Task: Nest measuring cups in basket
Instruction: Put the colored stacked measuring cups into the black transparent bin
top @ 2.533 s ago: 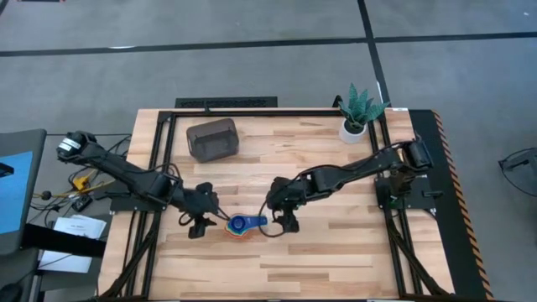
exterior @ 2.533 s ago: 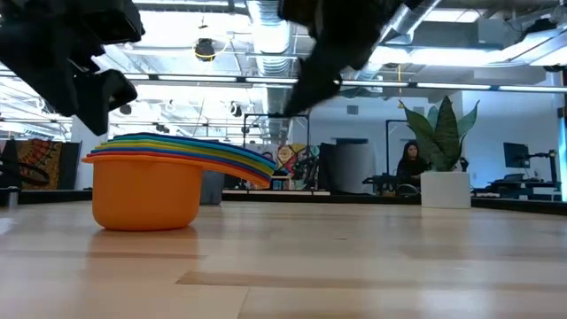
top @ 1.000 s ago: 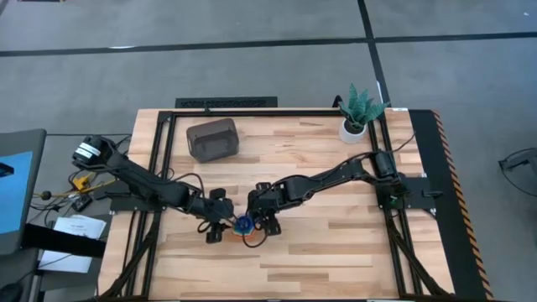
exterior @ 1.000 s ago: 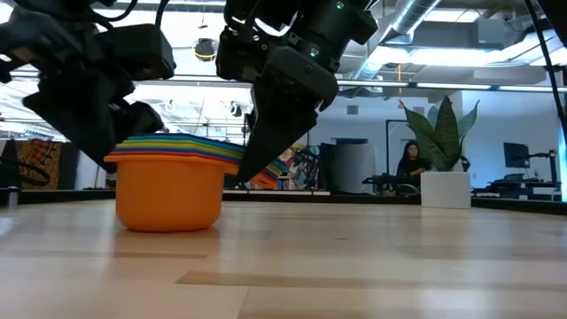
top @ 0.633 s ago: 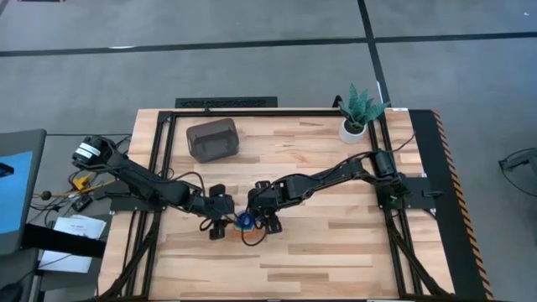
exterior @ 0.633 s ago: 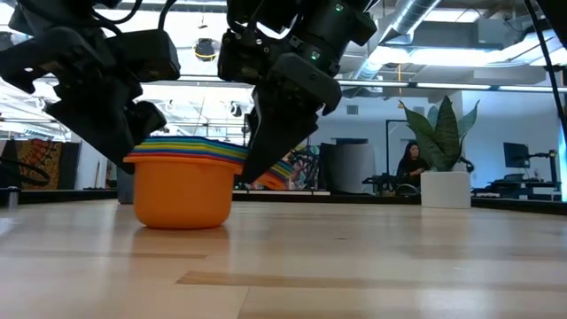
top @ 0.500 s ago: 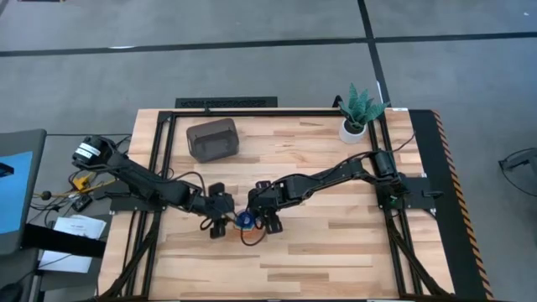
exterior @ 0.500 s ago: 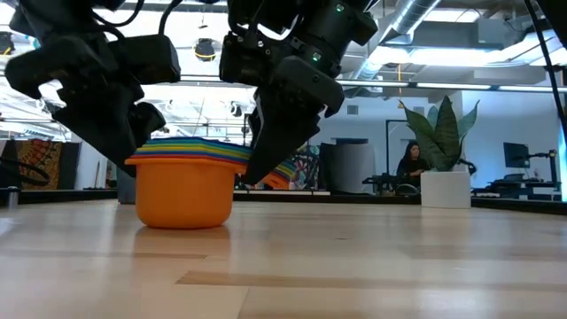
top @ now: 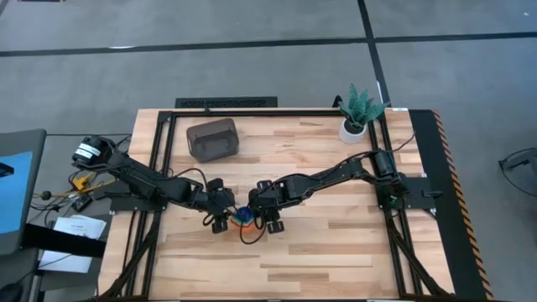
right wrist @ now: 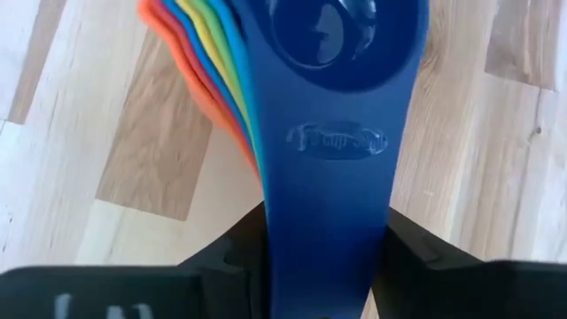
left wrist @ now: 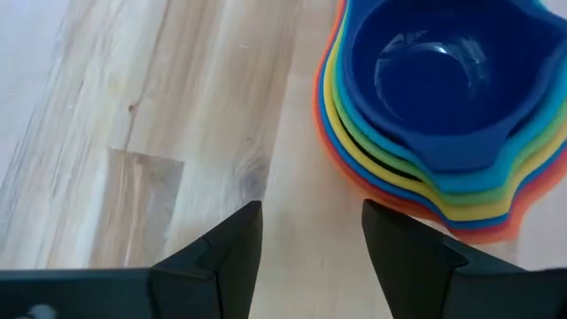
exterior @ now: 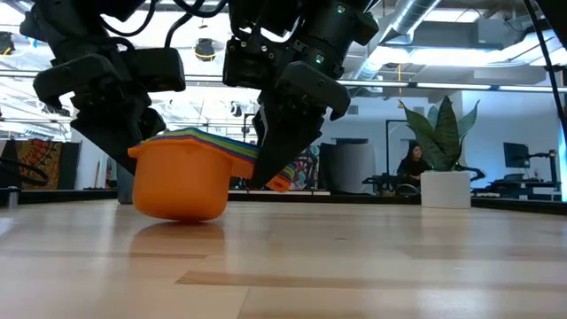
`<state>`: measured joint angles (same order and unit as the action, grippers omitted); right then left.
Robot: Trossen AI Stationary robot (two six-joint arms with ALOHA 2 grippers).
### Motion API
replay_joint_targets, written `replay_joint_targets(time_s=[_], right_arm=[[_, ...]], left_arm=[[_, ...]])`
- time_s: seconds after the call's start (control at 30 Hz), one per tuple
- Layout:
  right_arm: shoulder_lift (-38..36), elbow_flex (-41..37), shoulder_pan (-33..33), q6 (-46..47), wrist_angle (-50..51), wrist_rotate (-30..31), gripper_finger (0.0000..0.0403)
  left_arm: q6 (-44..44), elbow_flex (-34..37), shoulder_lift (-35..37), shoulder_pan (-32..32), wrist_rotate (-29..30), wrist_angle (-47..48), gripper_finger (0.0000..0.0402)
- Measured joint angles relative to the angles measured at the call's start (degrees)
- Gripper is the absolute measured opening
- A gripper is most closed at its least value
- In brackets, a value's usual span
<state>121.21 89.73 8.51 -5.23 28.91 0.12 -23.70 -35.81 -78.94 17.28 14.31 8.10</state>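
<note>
The measuring cups are nested in one stack (top: pixel 243 217) on the wood near the table's middle, the orange cup (exterior: pixel 182 182) outermost and the dark blue one (left wrist: pixel 425 80) innermost. The stack is tilted. My right gripper (top: pixel 267 220) is on the stack's right, closed on the fanned handles. On the stack's left, my left gripper (top: pixel 220 221) is open, and its fingertips (left wrist: pixel 372 213) stop just short of the orange rim with bare wood between them. The basket (top: pixel 212 139) sits apart at the far left. My right gripper pinches the stacked handles (right wrist: pixel 332 204) by their two long edges, one finger (right wrist: pixel 248 244) on each side, near the free end. It slants down from the table's right, fingers lying along the handles. The stack is tilted in the hold, its orange bottom (exterior: pixel 186 214) at the table.
A white pot with a green plant (top: pixel 353 126) stands at the far right corner. A black frame (top: pixel 168 126) runs around the tabletop. Open wood lies between the stack and the basket and along the near edge.
My right gripper's fingers have narrowed onto the handles. My left gripper has crept toward the stack from the left. The stack slid a little toward the table's right, then tipped from level to tilted.
</note>
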Motion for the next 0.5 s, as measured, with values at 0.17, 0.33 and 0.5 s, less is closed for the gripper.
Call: replay_joint_targets(time_s=[0.17,0.33,0.5], right_arm=[[0.0,-0.02,0.0,0.04,0.0,0.05,0.0154],[0.0,-0.02,0.0,-0.24,-0.04,2.47,0.0161],[0.0,-0.02,-0.11,-1.17,-0.6,4.97,0.0137]], left_arm=[[0.0,0.0,0.0,-0.57,-0.09,0.0,0.0185],[-0.34,0.02,0.0,-0.63,-0.02,0.18,0.0185],[-1.39,0.02,0.0,-0.63,0.08,-0.38,0.0185]])
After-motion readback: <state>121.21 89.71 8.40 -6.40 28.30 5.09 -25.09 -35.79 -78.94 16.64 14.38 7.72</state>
